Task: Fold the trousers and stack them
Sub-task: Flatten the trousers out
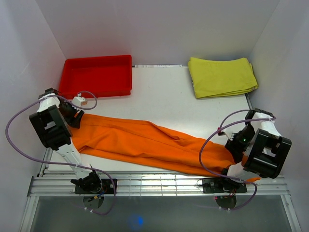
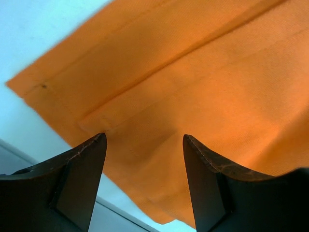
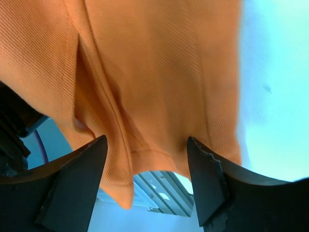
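**Left gripper** (image 1: 74, 116) (image 2: 145, 137): jaws wide apart and clamping nothing. Both dark fingers (image 2: 77, 183) show in the wrist view. Orange cloth fills the gap and lies beyond the tips; whether the tips touch it cannot be told.

**Tray** (image 1: 96, 75): red plastic, beyond the left jaws and apart from them. Its near wall lies just past the trousers' left end.

**Trousers** (image 1: 149, 142) (image 2: 193, 72) (image 3: 159, 72): bright orange, lying flat on the table (image 1: 159, 101).
- Long axis: runs from the left jaws to the right jaws, slanting from farther at the left to nearer at the right.
- Left end: the broader one, sitting under the left jaws. A stitched corner shows there.
- Right end: narrower, reaching under the right jaws and over the table's near edge. A hemmed edge crosses the gap there.
- Which end is the waist cannot be told.

**Cloth** (image 1: 222, 76): yellow-green and folded, beyond the right jaws and well apart from them and from the trousers.

**Right gripper** (image 1: 236, 140) (image 3: 147, 140): jaws wide apart and gripping nothing. The fingers (image 3: 212, 188) stand either side of the hem; contact cannot be told.
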Motion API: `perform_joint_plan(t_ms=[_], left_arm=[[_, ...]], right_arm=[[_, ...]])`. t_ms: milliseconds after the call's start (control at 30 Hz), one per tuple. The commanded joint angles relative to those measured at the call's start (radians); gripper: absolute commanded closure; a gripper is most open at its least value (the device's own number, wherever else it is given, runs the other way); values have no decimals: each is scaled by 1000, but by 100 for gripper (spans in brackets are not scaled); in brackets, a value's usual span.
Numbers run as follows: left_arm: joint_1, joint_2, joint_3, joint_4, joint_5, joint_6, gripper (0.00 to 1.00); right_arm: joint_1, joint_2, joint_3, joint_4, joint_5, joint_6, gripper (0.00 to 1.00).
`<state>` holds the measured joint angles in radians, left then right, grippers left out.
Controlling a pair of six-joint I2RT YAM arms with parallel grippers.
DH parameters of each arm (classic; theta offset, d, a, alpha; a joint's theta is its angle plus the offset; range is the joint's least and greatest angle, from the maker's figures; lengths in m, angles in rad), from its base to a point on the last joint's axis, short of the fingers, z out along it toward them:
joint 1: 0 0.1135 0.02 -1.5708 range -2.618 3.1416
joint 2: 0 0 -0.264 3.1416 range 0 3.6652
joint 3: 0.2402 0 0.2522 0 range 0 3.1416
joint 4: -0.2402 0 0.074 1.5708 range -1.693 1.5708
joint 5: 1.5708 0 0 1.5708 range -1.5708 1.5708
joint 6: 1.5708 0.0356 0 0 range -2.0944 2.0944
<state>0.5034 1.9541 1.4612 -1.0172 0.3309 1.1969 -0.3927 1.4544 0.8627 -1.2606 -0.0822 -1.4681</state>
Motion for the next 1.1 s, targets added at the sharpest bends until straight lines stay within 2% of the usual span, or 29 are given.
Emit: perform_joint_plan(t_ms=[0, 133, 167, 300, 433, 500, 600, 633, 733, 867, 1033, 1067], left_arm=[[7, -75, -38, -17, 40, 10, 25], [7, -92, -52, -15, 54, 0, 25], [7, -95, -52, -17, 59, -2, 25], [7, -98, -30, -34, 83, -3, 25], [7, -89, -15, -64, 105, 4, 27], [7, -96, -18, -70, 125, 13, 29], [7, -113, -15, -75, 171, 42, 33], [7, -116, -10, -78, 187, 56, 34], [7, -127, 33, -112, 282, 113, 39], [-3, -104, 91, -127, 316, 144, 44], [-5, -8, 183, -109, 232, 115, 46], [-5, 3, 200, -116, 223, 121, 45]], right_arm=[[-21, -14, 150, -46, -56, 18, 27], [-29, 11, 309, -51, -134, 55, 29], [-28, 6, 305, -51, -128, 40, 30], [-9, -5, 176, -48, -48, -18, 30], [3, 32, 73, 42, -8, 6, 30], [21, 73, 49, 111, 7, 31, 35], [52, 141, 70, 177, 6, 63, 54], [58, 158, 81, 191, 4, 71, 68], [77, 227, 159, 228, -19, 104, 92], [98, 306, 300, 247, -66, 163, 92], [144, 336, 423, 263, -102, 219, 91], [152, 333, 450, 254, -106, 238, 83]])
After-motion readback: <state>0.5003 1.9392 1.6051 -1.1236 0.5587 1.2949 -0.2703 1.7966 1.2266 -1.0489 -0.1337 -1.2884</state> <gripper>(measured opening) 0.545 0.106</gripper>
